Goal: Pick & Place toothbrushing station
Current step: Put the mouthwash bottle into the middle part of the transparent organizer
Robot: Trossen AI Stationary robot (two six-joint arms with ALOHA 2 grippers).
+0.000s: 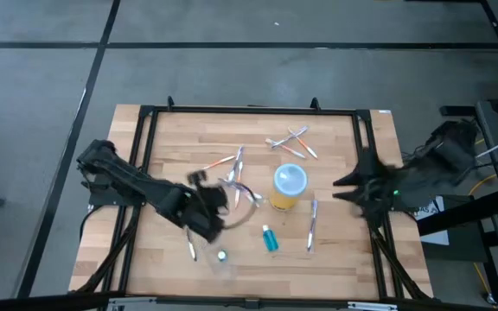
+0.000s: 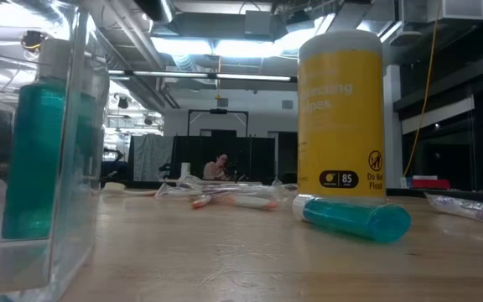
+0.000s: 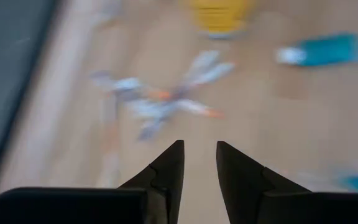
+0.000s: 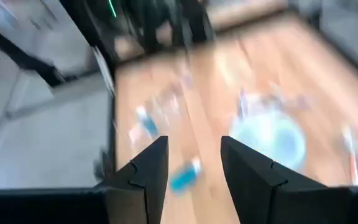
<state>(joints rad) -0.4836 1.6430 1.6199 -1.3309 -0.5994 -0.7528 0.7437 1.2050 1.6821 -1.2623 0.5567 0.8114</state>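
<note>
The yellow cup [image 1: 289, 188] stands upright in the middle of the tabletop [image 1: 344, 250], a teal tube [image 1: 270, 239] lying near it and toothbrushes [image 1: 290, 141] scattered around. The left claw [image 3: 200, 163] moves high over a toothbrush cluster [image 3: 160, 102], slightly parted and empty. The right claw [image 4: 193, 163] moves at the right edge, open and empty.
</note>
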